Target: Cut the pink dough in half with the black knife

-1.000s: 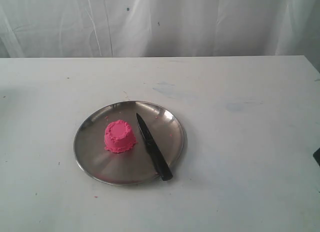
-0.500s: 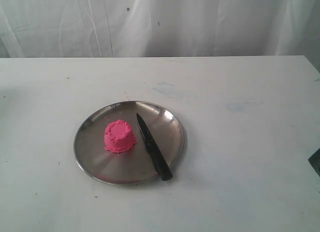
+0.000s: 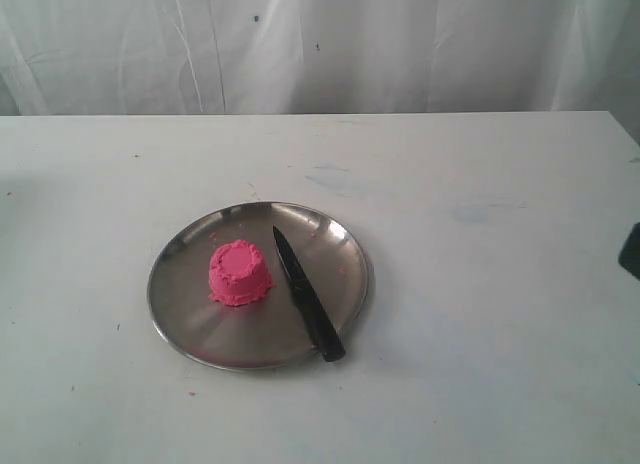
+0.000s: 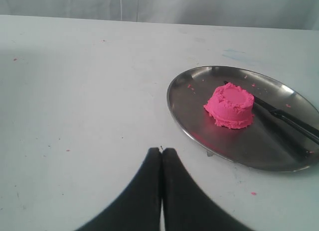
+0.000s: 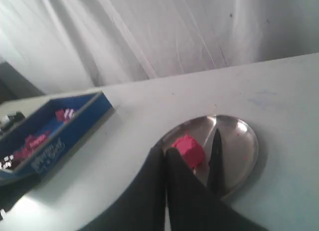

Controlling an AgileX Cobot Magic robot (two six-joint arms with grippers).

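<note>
The dough (image 3: 239,273) sits whole on the plate (image 3: 190,314), a pink dome with a flat top, a little left of the plate's middle. The knife (image 3: 307,297) lies just to its right, also on the plate, close beside the dough but apart from it. Its point aims toward the far side, and its handle reaches the plate's near-right rim. Small pink crumbs dot the plate's far part. The plate rests near the middle of the white table (image 3: 480,284), with a white curtain (image 3: 330,44) hanging behind.

My left gripper (image 4: 161,152) is clenched with nothing between its black fingers (image 4: 144,191), which meet at the tips. It hangs over bare table, apart from the plate. From its camera I see the dough (image 4: 230,105) on the plate (image 4: 187,116) and the knife (image 4: 286,119) on the dough's other side.

My right gripper (image 5: 164,151) is also clenched and holds nothing, its fingers (image 5: 187,201) pressed together. It is raised well off the table, and its camera takes in the plate (image 5: 244,146), the dough (image 5: 189,150) and the knife (image 5: 215,159) from a distance. A blue tray (image 5: 75,126) with small pink and white pieces in it lies off to one side, well apart from the plate. At the right edge of the exterior view, a dark part (image 3: 630,250) just shows.
</note>
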